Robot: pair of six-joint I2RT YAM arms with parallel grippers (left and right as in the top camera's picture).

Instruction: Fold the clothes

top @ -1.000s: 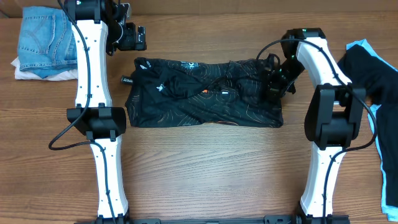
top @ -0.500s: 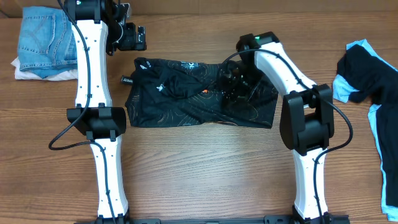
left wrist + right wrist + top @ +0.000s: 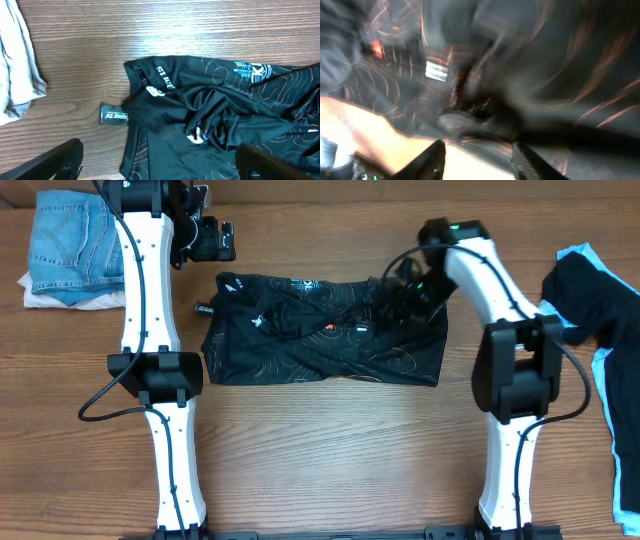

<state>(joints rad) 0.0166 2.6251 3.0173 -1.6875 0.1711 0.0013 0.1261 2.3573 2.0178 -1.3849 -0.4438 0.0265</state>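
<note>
The black jersey (image 3: pixel 325 330), part of the clothes, lies bunched in a wide band at the table's middle, with thin orange contour lines and small logos. My right gripper (image 3: pixel 408 288) hangs over its upper right part. In the blurred right wrist view that gripper (image 3: pixel 480 160) has its jaws apart, with bare table between them and the jersey (image 3: pixel 520 75) just beyond. My left gripper (image 3: pixel 215 242) hovers off the jersey's upper left corner, wide open (image 3: pixel 160 170), with nothing in it. The jersey's left edge (image 3: pixel 210 115) and a small label (image 3: pixel 114 116) show below it. A black-and-light-blue garment (image 3: pixel 600 310) lies at the far right.
Folded blue jeans (image 3: pixel 70 240) rest on a white cloth (image 3: pixel 40 298) at the back left corner; the white cloth (image 3: pixel 15 65) also shows in the left wrist view. Bare wooden table (image 3: pixel 330 450) runs along the front between the two arm bases.
The right arm swept left over the jersey, carrying its right end inward, then drew back to the right while its jaws opened and let go. The left arm stayed still.
</note>
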